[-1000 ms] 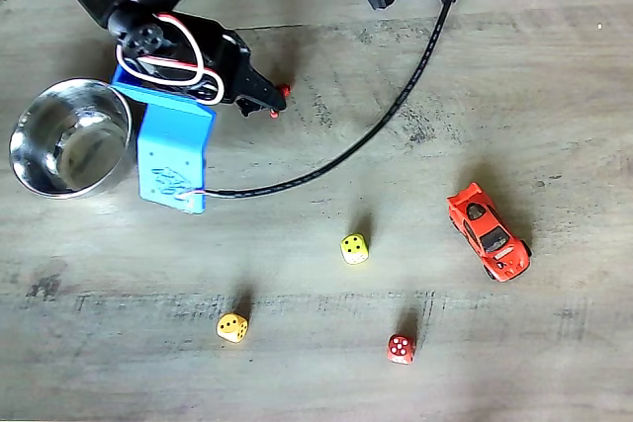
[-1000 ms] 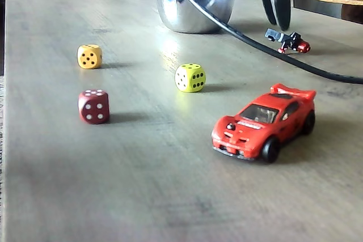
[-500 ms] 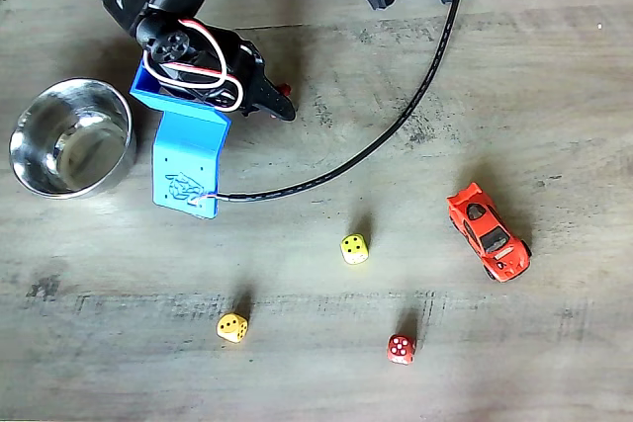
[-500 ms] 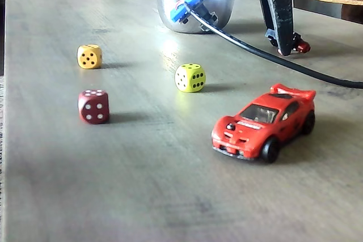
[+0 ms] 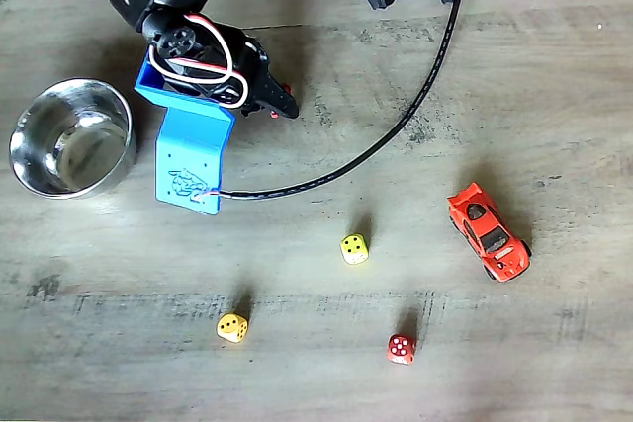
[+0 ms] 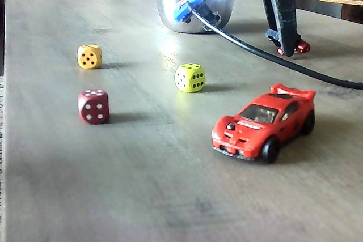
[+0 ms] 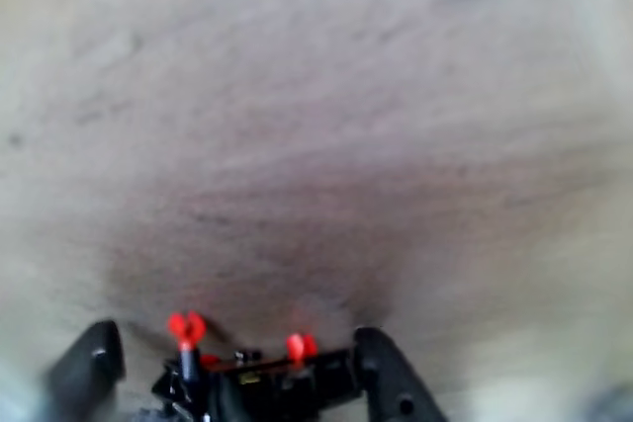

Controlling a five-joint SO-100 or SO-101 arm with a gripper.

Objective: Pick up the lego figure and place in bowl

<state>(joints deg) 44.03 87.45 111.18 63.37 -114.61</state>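
The lego figure (image 7: 252, 375), black with red ends, lies on the table between my two black fingers (image 7: 388, 382) in the wrist view. My gripper (image 7: 235, 339) is open around it; the right finger is close against it and the left stands apart. In a fixed view from above, the gripper (image 5: 284, 104) covers most of the figure, with red bits (image 5: 274, 114) peeking out. In a low fixed view the gripper (image 6: 285, 46) points down at the figure (image 6: 302, 46). The shiny steel bowl (image 5: 28, 167) stands left of the arm, also seen in that low view as the bowl (image 6: 176, 18).
A red toy car (image 5: 490, 232) sits at the right. Three dice lie in front: yellow-green (image 5: 354, 248), orange-yellow (image 5: 232, 327) and red (image 5: 401, 348). A black cable (image 5: 396, 130) curves across the table from the blue wrist mount (image 5: 193, 150).
The gripper swung away from the bowl toward the figure and dropped down; its fingers now stand on either side of the figure. The figure, dice and car have not moved.
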